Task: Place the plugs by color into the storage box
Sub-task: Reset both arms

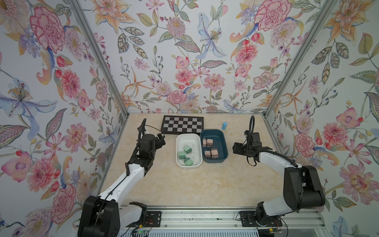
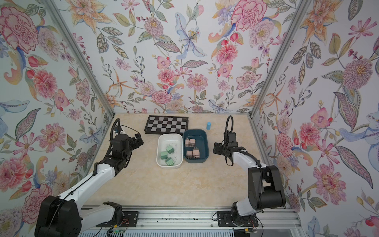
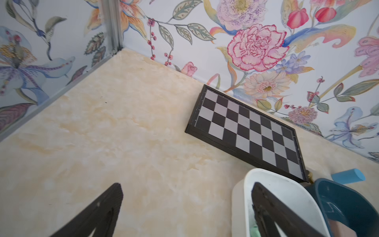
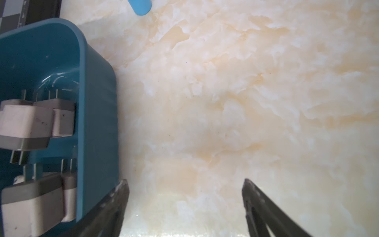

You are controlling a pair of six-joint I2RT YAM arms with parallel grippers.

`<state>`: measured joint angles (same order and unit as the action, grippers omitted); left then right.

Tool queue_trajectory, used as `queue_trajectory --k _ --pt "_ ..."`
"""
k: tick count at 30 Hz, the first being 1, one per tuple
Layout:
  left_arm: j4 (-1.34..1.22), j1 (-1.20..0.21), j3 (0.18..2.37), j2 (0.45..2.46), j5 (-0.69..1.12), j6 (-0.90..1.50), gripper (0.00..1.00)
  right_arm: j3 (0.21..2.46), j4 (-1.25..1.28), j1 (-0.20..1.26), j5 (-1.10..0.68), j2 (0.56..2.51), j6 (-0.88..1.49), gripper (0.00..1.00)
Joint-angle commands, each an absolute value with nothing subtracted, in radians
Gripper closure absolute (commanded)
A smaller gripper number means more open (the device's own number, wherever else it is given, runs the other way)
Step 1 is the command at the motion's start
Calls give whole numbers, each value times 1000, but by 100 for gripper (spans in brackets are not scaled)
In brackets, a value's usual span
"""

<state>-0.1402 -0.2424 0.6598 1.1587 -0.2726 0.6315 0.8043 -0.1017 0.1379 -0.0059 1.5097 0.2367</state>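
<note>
**Q:** Which step is in hand, and how is it done well?

**A:** On the table [image 1: 205, 184], every plug I see already lies in a tub, so I judge the sorting complete and clearance the step. I should raise both arms straight up before swinging outward, so no finger clips the white tub [image 1: 188, 137] or the teal tub [image 1: 213, 135]. My left gripper [image 3: 186, 184] and right gripper [image 4: 185, 181] both stand apart, holding nothing.

**Q:** Where do the plugs lie relative to them?

**A:** Four pink plugs [image 1: 209, 142] lie in the teal tub, just beside my right gripper, with the tub wall between. Three green plugs [image 1: 187, 149] lie in the white tub, near my left gripper.
</note>
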Motion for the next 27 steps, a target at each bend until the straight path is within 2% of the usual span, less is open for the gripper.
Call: queue_trajectory --k 1,4,10,12,14,18,20,22,24,27 --pt "-231 -241 548 1120 -443 467 1 768 34 109 22 1484 175 11" --pt "-362 -241 446 1063 -543 378 1 768 82 80 36 1480 130 10" --pt "-869 -227 192 1052 -628 50 1 690 238 33 42 1498 72 9" --pt "-1006 -180 153 1128 -582 68 1 620 370 26 60 1531 59 9" --pt "-1178 -138 106 1234 -496 84 0 661 357 13 78 1563 61 7" --pt "-1319 -117 148 1375 -446 10 1 618 573 13 88 1598 -3 5" --pt "-1376 -85 155 1474 -424 34 0 640 536 19 101 1611 -7 5" --pt "-1485 -32 155 1572 -293 40 1 623 555 20 92 1603 -13 4" --pt "-1419 -27 155 1527 -260 54 0 578 608 25 79 1577 -24 4" --pt "-1502 -17 145 1557 -248 50 1 451 811 30 68 1521 -34 2"
